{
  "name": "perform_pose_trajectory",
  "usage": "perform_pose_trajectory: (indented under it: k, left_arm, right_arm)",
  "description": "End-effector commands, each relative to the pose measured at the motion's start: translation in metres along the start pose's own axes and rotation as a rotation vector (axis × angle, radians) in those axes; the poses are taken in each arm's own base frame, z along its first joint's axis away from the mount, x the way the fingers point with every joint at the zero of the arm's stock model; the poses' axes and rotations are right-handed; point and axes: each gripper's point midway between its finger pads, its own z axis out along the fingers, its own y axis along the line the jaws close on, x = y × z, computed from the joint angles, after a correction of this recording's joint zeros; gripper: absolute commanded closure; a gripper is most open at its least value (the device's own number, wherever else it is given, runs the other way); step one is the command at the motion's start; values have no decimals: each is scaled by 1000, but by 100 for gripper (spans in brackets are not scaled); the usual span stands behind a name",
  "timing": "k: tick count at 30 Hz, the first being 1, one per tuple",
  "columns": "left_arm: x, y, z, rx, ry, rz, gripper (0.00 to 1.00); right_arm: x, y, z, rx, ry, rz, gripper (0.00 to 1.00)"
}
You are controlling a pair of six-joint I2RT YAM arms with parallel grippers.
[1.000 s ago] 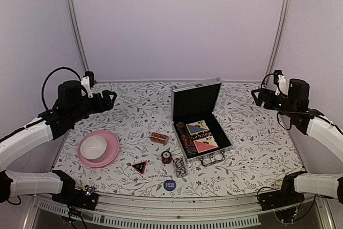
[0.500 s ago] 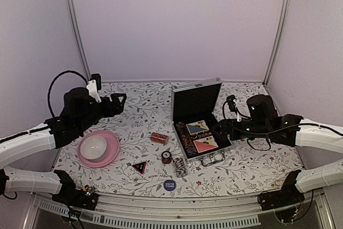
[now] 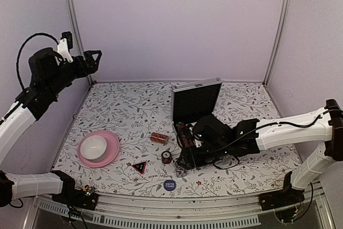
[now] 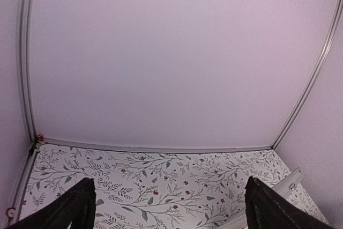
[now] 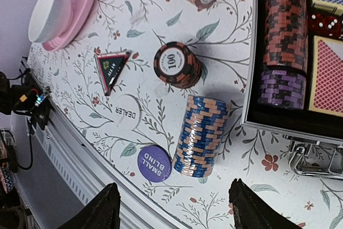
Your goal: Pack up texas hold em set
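Observation:
The silver case [image 3: 195,100] stands open at the table's middle, its lid upright. In the right wrist view its tray [image 5: 252,119] holds chip rolls [image 5: 284,30] and card decks [image 5: 328,73], with the metal handle [image 5: 316,159] in front. A blue-striped chip roll [image 5: 202,135] lies on the table just ahead of my right gripper [image 5: 179,210], which is open and empty. Near it are a brown chip stack [image 5: 177,64], a red-black triangle [image 5: 111,69], a white dealer button [image 5: 127,112] and a purple small-blind disc [image 5: 154,163]. My left gripper [image 4: 171,207] is open, raised high at the back left [image 3: 95,57].
A pink plate [image 3: 110,151] with a white bowl [image 3: 94,146] sits at the front left. A brown chip roll [image 3: 159,138] lies left of the case. My right arm [image 3: 268,132] stretches over the case's base. The table's front rail [image 3: 177,202] is close in front of the disc.
My right arm swung from the far right across the case and down to the chips at its front-left corner, its jaws narrowing a little. My left arm rose up and back.

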Motion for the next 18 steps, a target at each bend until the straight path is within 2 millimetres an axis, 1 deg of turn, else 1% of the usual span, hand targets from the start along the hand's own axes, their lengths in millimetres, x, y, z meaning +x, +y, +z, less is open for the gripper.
perform_pose_trajectory:
  k: [1,3,5,7,10,12,13,15,18]
  left_arm:
    - [51,23,10,-18,212,119,3]
    - [68,37,12,-42,232,113,3]
    - [72,43,10,-36,214,117,3]
    - [64,41,6,-22,201,146,3]
    - [46,48,-2,-73,171,233,3]
    - [44,55,-6,-120,162,247,3]
    - [46,56,-7,-119,158,249,3]
    - [56,55,-7,-96,172,249,3]
    - [62,57,-6,-101,189,254,3]
  right_arm:
    - [4,3,17,92,9,1,30]
    - [4,7,26,114,21,-10,32]
    - [3,11,33,143,22,-31,33]
    - [5,10,40,189,24,-52,33]
    - [3,9,51,240,33,-63,35]
    - [4,7,54,275,44,-61,37]
    - [3,6,56,290,44,-62,38]
    - [1,3,57,321,40,-60,39]
    - [2,-2,58,359,44,-61,39]
